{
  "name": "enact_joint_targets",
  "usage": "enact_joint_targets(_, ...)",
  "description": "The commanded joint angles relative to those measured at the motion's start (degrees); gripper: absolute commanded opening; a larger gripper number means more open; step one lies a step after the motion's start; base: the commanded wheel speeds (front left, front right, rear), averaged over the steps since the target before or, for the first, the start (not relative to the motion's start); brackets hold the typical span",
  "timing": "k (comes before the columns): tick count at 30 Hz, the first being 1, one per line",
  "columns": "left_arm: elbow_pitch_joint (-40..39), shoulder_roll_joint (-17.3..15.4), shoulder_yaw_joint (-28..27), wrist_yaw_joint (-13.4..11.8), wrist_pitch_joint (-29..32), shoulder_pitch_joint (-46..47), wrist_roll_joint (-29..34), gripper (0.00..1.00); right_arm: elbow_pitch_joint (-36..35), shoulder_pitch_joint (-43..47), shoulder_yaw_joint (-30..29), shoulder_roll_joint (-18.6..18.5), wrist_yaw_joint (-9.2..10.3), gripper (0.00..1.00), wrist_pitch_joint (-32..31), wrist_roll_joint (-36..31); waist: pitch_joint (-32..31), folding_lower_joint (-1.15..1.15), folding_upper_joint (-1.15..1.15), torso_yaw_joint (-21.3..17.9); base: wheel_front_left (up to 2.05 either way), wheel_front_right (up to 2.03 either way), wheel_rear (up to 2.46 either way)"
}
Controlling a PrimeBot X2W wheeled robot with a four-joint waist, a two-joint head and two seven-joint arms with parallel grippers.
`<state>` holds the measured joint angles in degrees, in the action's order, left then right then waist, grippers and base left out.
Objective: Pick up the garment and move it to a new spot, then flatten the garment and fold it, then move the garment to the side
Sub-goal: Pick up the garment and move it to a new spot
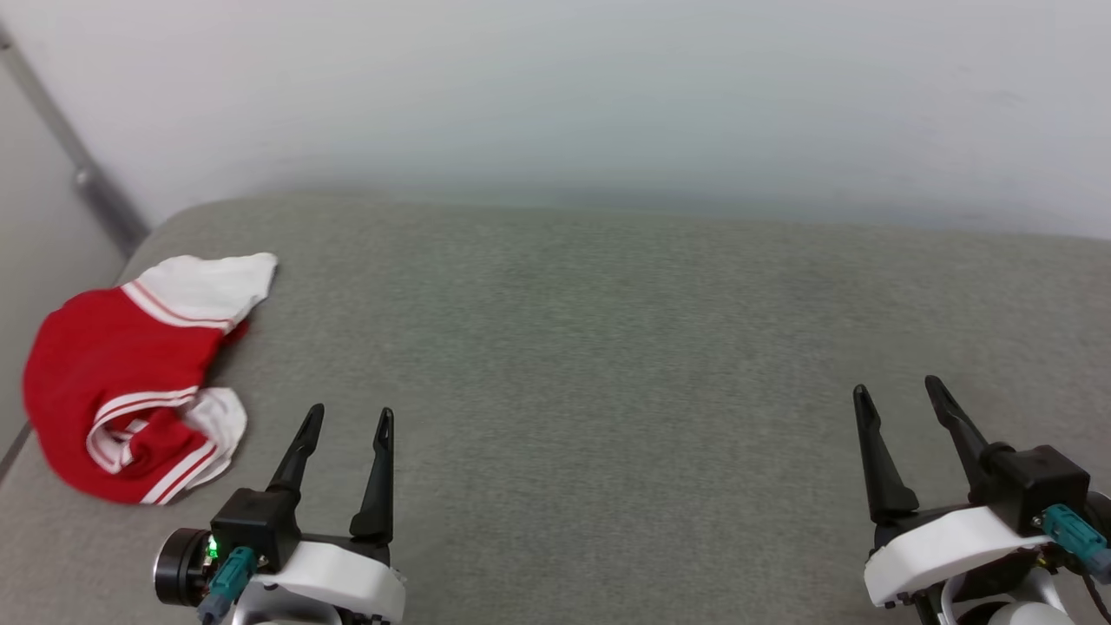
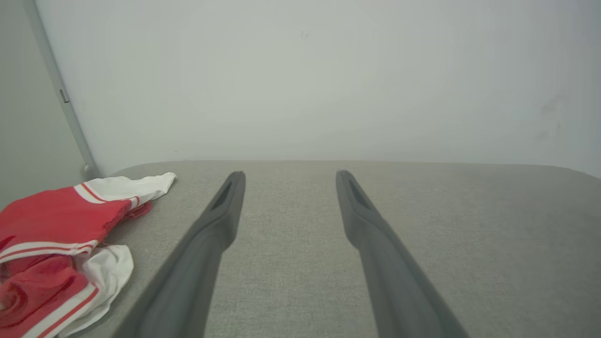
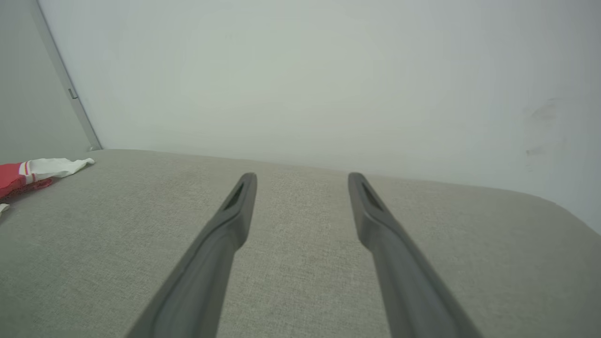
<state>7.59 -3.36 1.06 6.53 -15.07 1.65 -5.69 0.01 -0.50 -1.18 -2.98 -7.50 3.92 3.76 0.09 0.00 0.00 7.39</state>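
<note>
1. Crumpled red-and-white jersey T-shirt (image 1: 121, 373): lies at the far-left edge of the grey cushion (image 1: 608, 347); a clumsy tug may drag it overboard.
2. Left gripper (image 1: 351, 411), right gripper (image 1: 896, 386): fingers spread, empty; pinching one bunched layer risks a tangled lift.

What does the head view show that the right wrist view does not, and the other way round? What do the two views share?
Head view adds: the left gripper, open and empty, apart from the whole crumpled garment.
Right wrist view adds: the rounded far right corner of the grey surface, and faint smudges on the wall.
Shared: the open right gripper, the garment's white sleeve, the grey surface, the pale wall and the corner strip.
</note>
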Motion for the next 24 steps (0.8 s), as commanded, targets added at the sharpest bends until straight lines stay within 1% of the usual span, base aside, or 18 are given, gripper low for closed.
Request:
enact_joint_targets(1,-0.11,0.07,-0.44,-0.24,-0.16,0.55,0.31,1.0,-0.59,0.13,0.43,0.15,0.02,1.0,-0.19,-0.44,0.19,0.0,0.0,3.55,0.0,0.0,0.0)
enact_joint_targets(10,-0.81,0.24,-2.56,-0.97,-0.15,0.14,1.17,1.0,-2.41,-0.79,3.76,0.13,0.02,1.0,-1.59,-1.37,0.42,0.0,0.0,12.71,0.0,0.0,0.0)
enact_joint_targets(14,-1.29,0.24,-3.67,-1.47,-0.15,-0.31,1.78,1.0,-2.96,-0.93,4.96,0.07,0.02,1.0,-2.12,-0.7,0.54,0.0,0.0,16.38,0.0,0.0,0.0)
enact_joint_targets(15,-1.29,0.24,-3.67,-1.47,-0.15,-0.31,1.78,1.0,-2.96,-0.93,4.96,0.07,0.02,1.0,-2.12,-0.7,0.54,0.0,0.0,16.38,0.0,0.0,0.0)
enact_joint_targets(19,-1.82,0.2,-4.74,-1.61,-0.16,-0.84,2.14,1.0,-3.25,-0.95,5.56,-0.03,0.02,1.0,-2.62,-0.52,0.69,0.0,0.0,19.5,0.0,0.0,0.0)
enact_joint_targets(24,-1.77,0.05,-5.97,-1.44,-0.16,-1.13,2.25,1.0,-3.71,-1.45,6.21,-0.49,0.02,1.0,-3.01,-0.62,0.88,0.0,0.0,21.94,0.0,0.0,0.0)
